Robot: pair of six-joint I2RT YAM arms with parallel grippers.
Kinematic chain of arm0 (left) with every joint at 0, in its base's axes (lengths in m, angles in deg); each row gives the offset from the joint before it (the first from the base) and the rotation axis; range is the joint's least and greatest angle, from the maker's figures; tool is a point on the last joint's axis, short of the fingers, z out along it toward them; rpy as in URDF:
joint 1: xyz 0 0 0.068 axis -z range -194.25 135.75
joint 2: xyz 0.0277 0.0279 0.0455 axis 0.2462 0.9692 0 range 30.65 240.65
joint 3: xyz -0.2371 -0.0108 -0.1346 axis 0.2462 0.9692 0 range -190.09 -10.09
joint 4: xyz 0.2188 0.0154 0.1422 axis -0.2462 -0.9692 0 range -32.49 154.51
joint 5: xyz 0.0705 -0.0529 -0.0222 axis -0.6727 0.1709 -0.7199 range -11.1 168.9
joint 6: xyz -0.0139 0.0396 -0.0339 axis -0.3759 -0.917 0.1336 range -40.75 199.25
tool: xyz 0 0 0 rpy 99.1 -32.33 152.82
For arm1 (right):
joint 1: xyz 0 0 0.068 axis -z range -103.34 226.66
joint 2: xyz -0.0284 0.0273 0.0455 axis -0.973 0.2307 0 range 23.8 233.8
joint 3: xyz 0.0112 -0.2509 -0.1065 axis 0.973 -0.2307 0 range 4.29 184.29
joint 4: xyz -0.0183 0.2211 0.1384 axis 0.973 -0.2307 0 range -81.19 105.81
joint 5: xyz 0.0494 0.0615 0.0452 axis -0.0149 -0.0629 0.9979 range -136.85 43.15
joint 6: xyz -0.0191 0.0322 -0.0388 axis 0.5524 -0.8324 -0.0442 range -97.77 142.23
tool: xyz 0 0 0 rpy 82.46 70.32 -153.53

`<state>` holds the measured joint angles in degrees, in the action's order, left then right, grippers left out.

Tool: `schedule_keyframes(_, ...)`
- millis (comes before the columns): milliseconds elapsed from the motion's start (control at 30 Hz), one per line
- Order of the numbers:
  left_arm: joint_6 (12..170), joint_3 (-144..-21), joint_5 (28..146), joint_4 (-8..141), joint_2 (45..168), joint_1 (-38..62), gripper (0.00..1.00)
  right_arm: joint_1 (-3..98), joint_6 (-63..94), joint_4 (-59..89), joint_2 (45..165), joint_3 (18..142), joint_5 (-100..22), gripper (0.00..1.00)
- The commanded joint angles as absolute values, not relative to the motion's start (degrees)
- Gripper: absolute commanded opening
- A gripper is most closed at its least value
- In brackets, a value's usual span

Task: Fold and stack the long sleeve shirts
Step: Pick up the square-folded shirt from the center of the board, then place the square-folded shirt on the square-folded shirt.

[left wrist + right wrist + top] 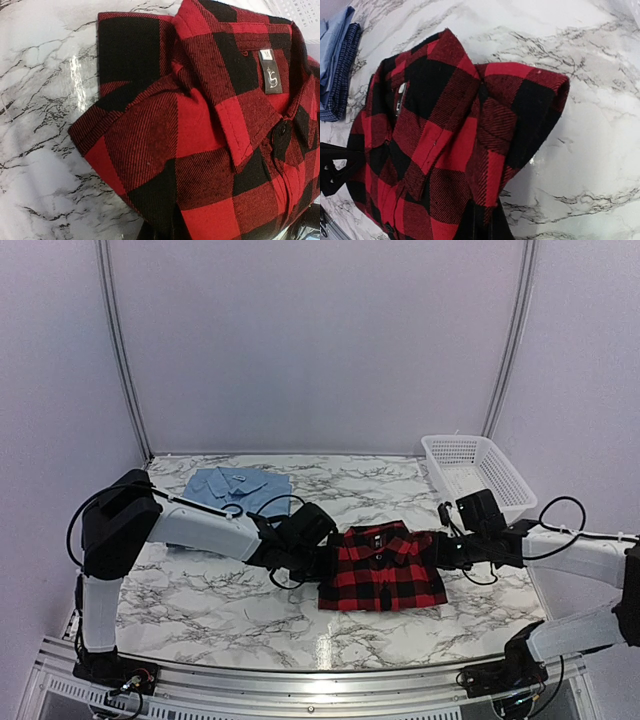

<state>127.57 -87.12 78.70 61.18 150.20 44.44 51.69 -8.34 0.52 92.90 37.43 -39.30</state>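
Note:
The red-and-black plaid shirt [383,568] lies folded, collar up, in the middle of the marble table. My left gripper [322,562] is at its left edge and my right gripper [440,550] at its right edge. In the left wrist view the plaid cloth [200,125] runs down into the shut left gripper [167,231]. In the right wrist view the shirt's folded side [450,140] likewise ends in the shut right gripper [487,227]. A light blue shirt [238,487] lies folded at the back left, on top of a dark blue checked one [342,75].
A white mesh basket [475,470] stands at the back right, just behind my right arm. The table's near edge is a metal rail [300,680]. Bare marble [200,590] lies in front of the left arm.

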Motion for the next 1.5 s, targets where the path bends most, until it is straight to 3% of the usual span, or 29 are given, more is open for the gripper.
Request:
schedule_keyframes(0, 125.8, -88.6, 77.1, 59.3, 145.9, 45.0, 0.0, 50.2, -9.1, -3.2, 90.1, 43.1, -40.8, 0.0)
schedule_keyframes(333, 121.5, -91.5, 73.6, 53.5, 138.0, 44.7, 0.0, 47.7, -10.0, -6.6, 88.8, 51.7, -41.1, 0.0)
schedule_keyframes(567, 118.5, -90.6, 70.0, 48.5, 130.6, 41.7, 0.0, 43.2, -11.6, -4.6, 95.1, 61.1, -41.8, 0.0)
schedule_keyframes(1000, 108.5, -85.2, 72.7, 39.4, 115.0, 21.7, 0.0, 33.0, -13.7, 4.8, 123.5, 87.0, -42.9, 0.0)
schedule_keyframes(1200, 105.9, -82.8, 75.3, 38.3, 114.6, 11.3, 0.0, 30.6, -15.0, 4.2, 140.1, 104.9, -41.9, 0.0)
schedule_keyframes(1467, 104.4, -81.0, 77.0, 39.0, 117.4, 2.1, 0.0, 30.4, -15.8, 0.1, 152.6, 120.9, -38.3, 0.0)
